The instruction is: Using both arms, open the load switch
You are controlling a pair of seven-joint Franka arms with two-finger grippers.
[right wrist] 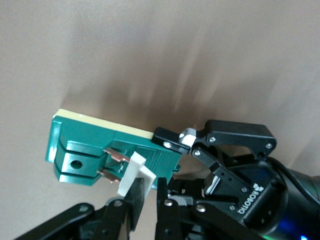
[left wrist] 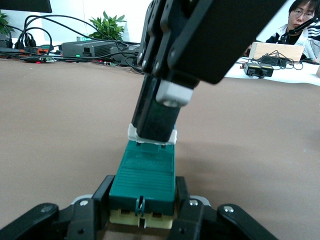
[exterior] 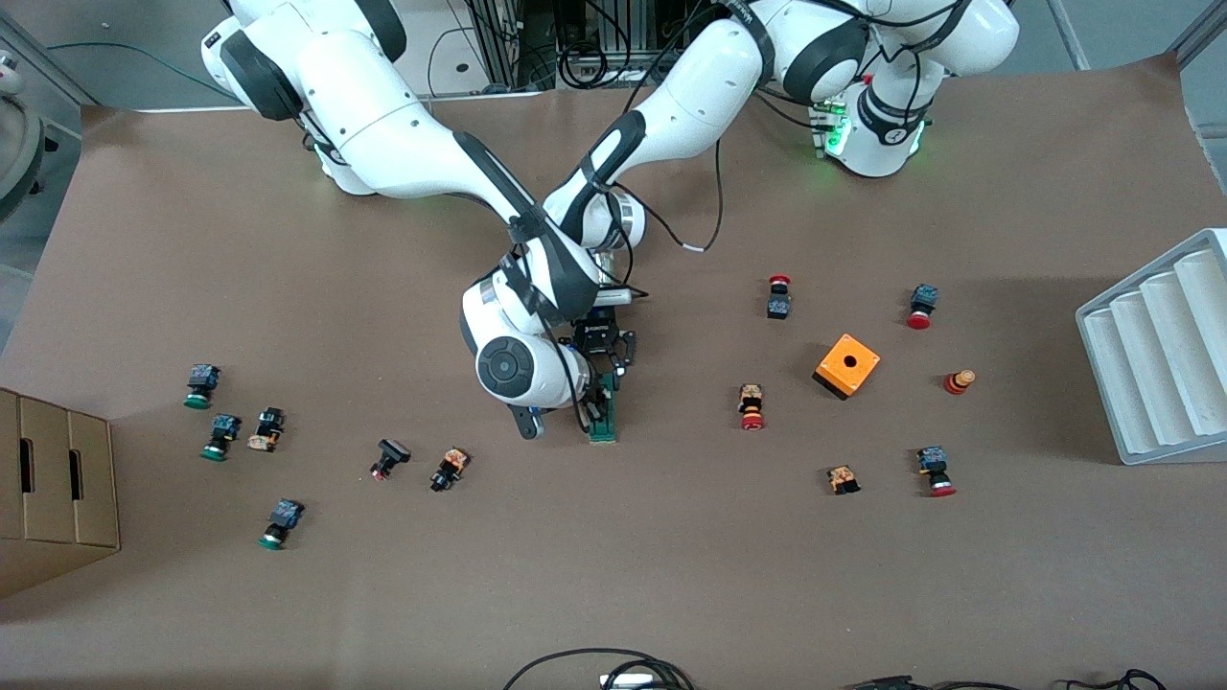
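The load switch [exterior: 603, 420] sits on the brown table [exterior: 671, 575] around the middle, between the scattered push buttons [exterior: 272, 525] and the orange box [exterior: 847, 365]. The left gripper [left wrist: 142, 210] is clamped tight on the green body. The right gripper [right wrist: 146, 192] has its jaws pinched narrow on the small white sliding piece [right wrist: 134, 171]. Both arms meet right over it.

"ROBOTIQ" on left pincer [right wrist: 187, 150] body, right wrist view.
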